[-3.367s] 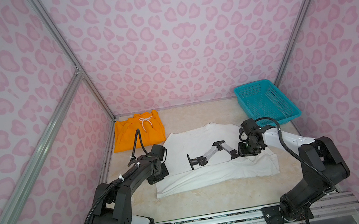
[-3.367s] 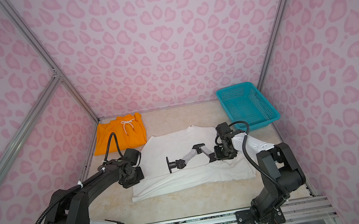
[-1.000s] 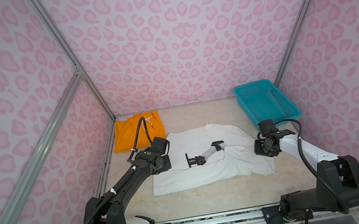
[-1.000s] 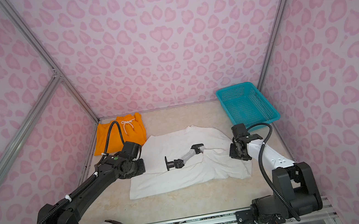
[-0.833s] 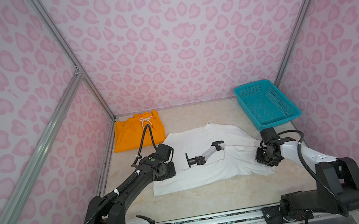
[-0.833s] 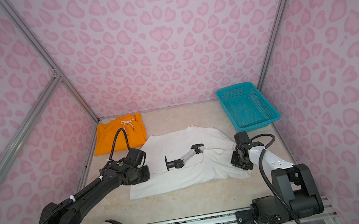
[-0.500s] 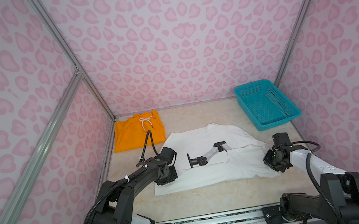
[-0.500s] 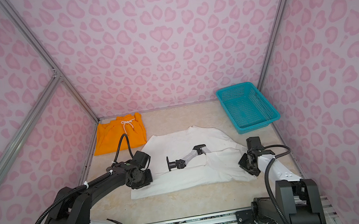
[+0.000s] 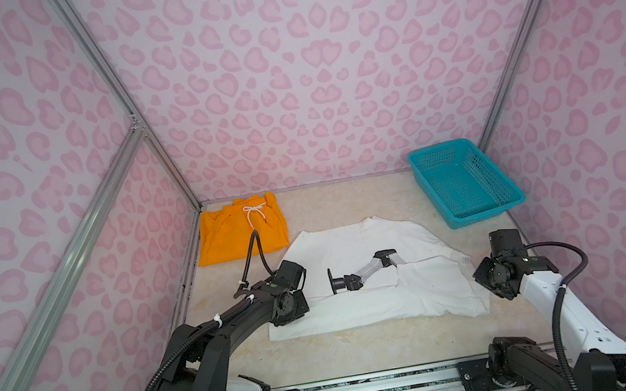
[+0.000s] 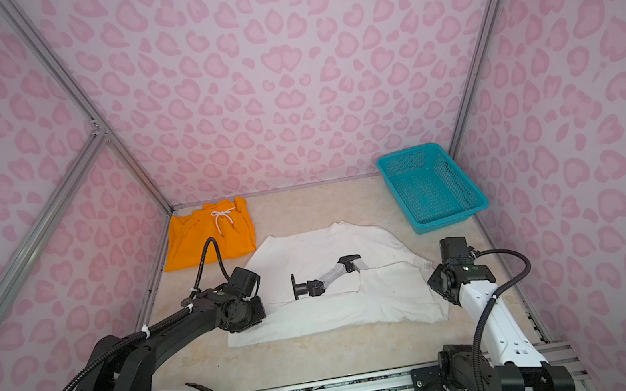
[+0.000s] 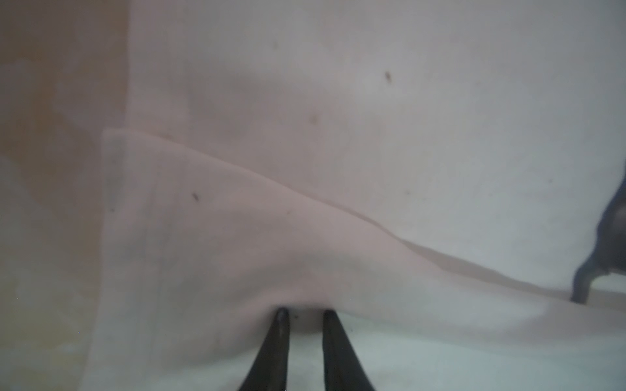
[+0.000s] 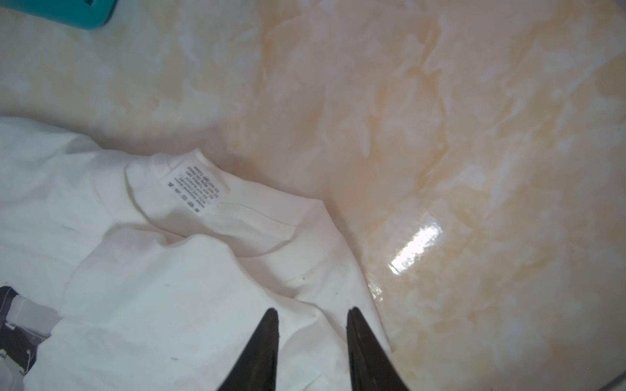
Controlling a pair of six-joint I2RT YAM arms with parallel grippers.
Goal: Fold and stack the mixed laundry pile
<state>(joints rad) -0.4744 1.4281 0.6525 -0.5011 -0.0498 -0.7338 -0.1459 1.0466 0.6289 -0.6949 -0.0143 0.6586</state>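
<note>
**A:** Nearest first: what are the arms doing?

**B:** The left end effector point(image 11: 305, 315) has its fingers part open, resting on the white T-shirt point(image 9: 361, 307) at its near left edge. The cloth creases at the tips. The right end effector point(image 12: 311, 311) has its fingers apart over the shirt's right edge, near the care label point(image 12: 194, 188). No cloth looks clamped there.

**A:** Step in hand?

**B:** My judgement is that it's flattening the shirt on the surface point(image 9: 347, 351) before folding. To do that well, the right side should take the edge only, through both layers. Then both arms pull outward, low and evenly, until the ridge running from the left fingertips is gone. A flap partly covers the print point(image 9: 361, 275) and needs laying out.

**A:** Versus a few seconds earlier?

**B:** The right end effector was mid-shirt beside the print. It is now at the right edge, closer to the robot. The shirt's right side reaches further right. The left one stays at the left edge.

**A:** Farther back?

**B:** The orange shorts point(image 9: 225, 239) lie far left, just beside the shirt's far corner, and nothing is stacked yet. The teal basket point(image 9: 486, 212) is far right.
</note>
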